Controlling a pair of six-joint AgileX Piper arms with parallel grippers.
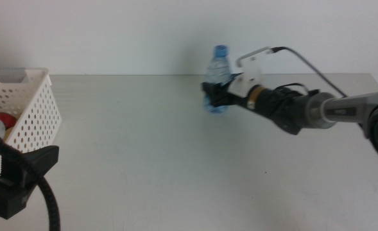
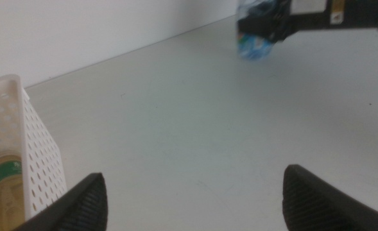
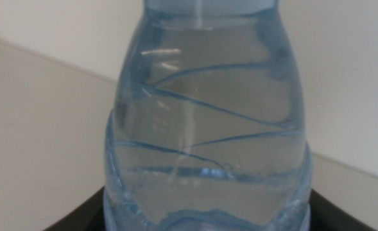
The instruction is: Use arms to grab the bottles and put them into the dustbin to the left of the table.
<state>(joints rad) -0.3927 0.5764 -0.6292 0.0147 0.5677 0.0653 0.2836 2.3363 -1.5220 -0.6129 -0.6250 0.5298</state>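
We are pinching the clear, ribbed water bottle (image 1: pixel 219 76) upright between the dark jaws of our right gripper (image 1: pixel 215 94), near the far edge of the matte grey table (image 1: pixel 150 154). Our left gripper (image 2: pixel 195 196) is waiting, jaws spread wide, beside the white perforated dustbin (image 1: pixel 28 112) holding the yellowish bottle (image 2: pixel 6 192).

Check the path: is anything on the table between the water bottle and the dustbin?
Nothing visible. The right pincer grips the water bottle; bare table runs to the dustbin. The left pincer waits open beside the bin.
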